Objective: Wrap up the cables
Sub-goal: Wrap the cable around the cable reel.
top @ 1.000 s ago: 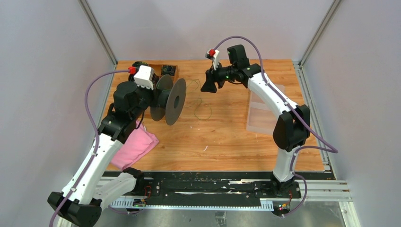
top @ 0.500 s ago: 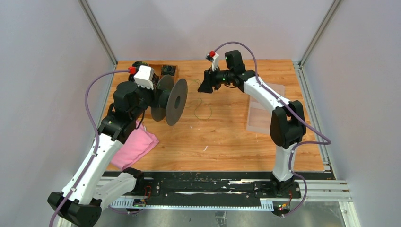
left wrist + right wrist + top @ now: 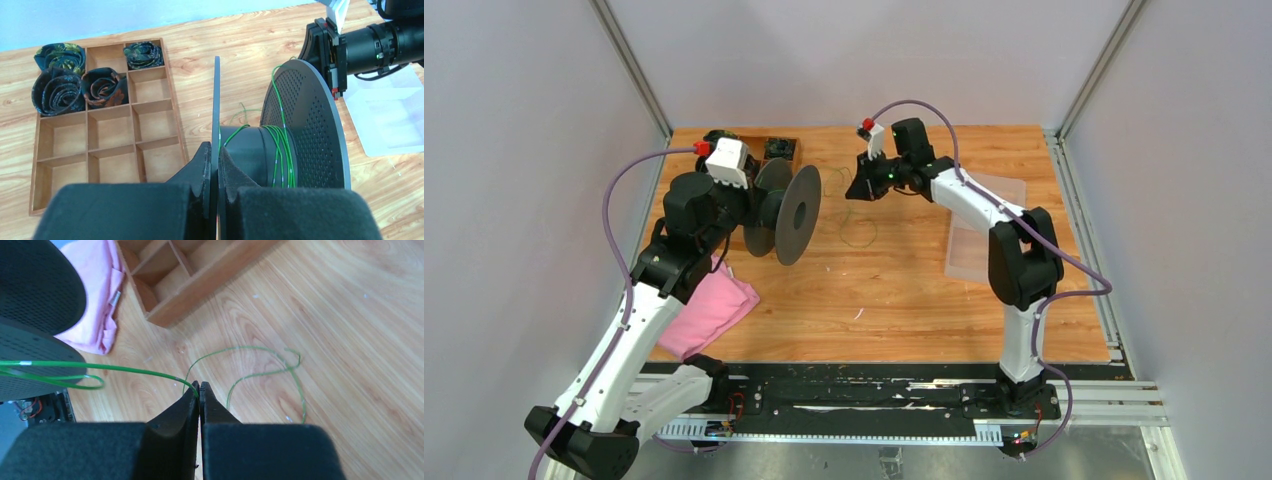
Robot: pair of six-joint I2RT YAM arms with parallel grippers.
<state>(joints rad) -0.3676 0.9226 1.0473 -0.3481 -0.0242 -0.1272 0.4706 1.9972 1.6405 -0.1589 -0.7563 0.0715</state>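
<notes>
One spool [image 3: 305, 130], flange edge clamped by left gripper [image 3: 214, 165]. One green cable [image 3: 125, 371]: turns wound on hub, strand pinched by right gripper [image 3: 199, 390], loose loops laid on table [image 3: 904, 290] (beside spool). Open board seen toward near edge.

A: Top view: high, behind the arm bases, tilted down. Whole table [image 3: 904, 290] in frame, bases along the bottom edge.
B: Left wrist view: close, looking forward past the left gripper [image 3: 214, 150] at bottom centre. The spool [image 3: 300, 125] fills the middle, the tray [image 3: 100, 135] sits upper left.
A: Right wrist view: closest, facing down on the wood, right gripper [image 3: 199, 386] at bottom centre.
B: Shared ground?
A: All three take in the spool, tray and cables [image 3: 240, 347]. The right arm [image 3: 375, 40] shows at upper right of the left wrist view.
</notes>
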